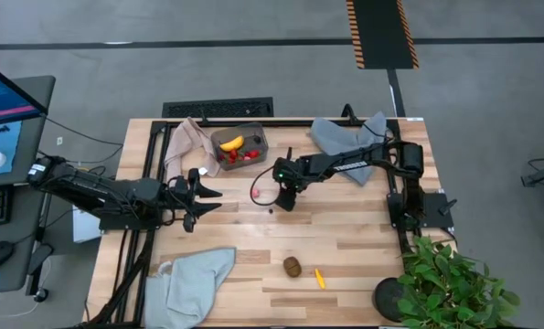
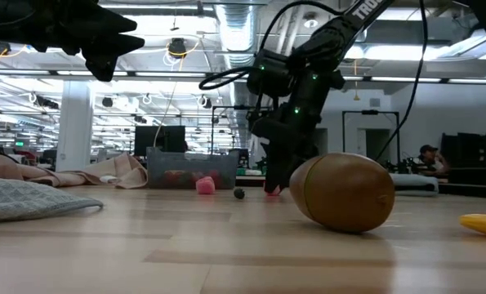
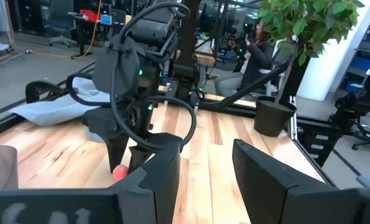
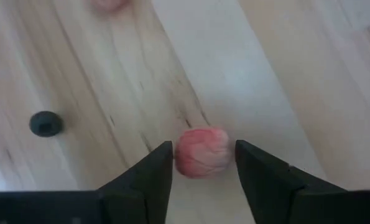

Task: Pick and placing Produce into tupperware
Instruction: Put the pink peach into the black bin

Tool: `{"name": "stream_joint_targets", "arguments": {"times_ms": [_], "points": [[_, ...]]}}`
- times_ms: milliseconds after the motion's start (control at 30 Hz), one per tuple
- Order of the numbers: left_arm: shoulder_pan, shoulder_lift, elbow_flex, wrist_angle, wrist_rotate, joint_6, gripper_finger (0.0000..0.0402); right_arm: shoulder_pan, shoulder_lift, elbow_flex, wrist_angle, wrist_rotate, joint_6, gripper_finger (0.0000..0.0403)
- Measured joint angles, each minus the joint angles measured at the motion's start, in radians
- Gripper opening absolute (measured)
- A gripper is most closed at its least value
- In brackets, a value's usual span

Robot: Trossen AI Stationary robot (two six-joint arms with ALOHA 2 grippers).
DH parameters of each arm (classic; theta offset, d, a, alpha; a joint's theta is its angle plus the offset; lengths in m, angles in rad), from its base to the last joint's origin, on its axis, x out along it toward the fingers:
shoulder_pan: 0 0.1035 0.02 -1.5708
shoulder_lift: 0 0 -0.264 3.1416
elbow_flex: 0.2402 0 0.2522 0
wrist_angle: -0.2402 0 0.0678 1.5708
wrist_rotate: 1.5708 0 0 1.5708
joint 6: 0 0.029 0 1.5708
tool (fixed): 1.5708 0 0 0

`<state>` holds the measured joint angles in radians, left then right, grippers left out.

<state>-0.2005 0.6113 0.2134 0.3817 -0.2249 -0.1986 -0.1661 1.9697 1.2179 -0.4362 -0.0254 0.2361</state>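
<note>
The translucent grey plastic tupperware (image 1: 240,143) holds some fruit; near it, right claw (image 4: 200,163), fingers apart, straddles a pink berry (image 4: 201,152); more remains outside.

White lettering runs along the upper arm (image 2: 365,10) in the low view, cut off and not legible as a word; nothing else can be read.

Bright, even overhead light; ceiling lamps (image 2: 177,47) glare, and the close kiwi (image 2: 345,193) looks soft.
</note>
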Motion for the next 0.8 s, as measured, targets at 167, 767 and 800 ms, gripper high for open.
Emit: {"name": "stream_joint_targets", "arguments": {"times_ms": [167,767,800], "points": [[0.000,0.000,0.000,0.000,0.000,0.000,0.0139,0.000,-0.003,0.000,0.008,-0.001,0.000,0.0142],[0.000,0.000,0.000,0.002,0.000,0.000,0.0139,-0.003,-0.006,0.158,0.021,-0.001,-0.062,0.0124],[0.000,0.000,0.000,0.002,0.000,0.000,0.0139,-0.006,-0.006,0.177,0.023,-0.001,-0.068,0.0122]]}}
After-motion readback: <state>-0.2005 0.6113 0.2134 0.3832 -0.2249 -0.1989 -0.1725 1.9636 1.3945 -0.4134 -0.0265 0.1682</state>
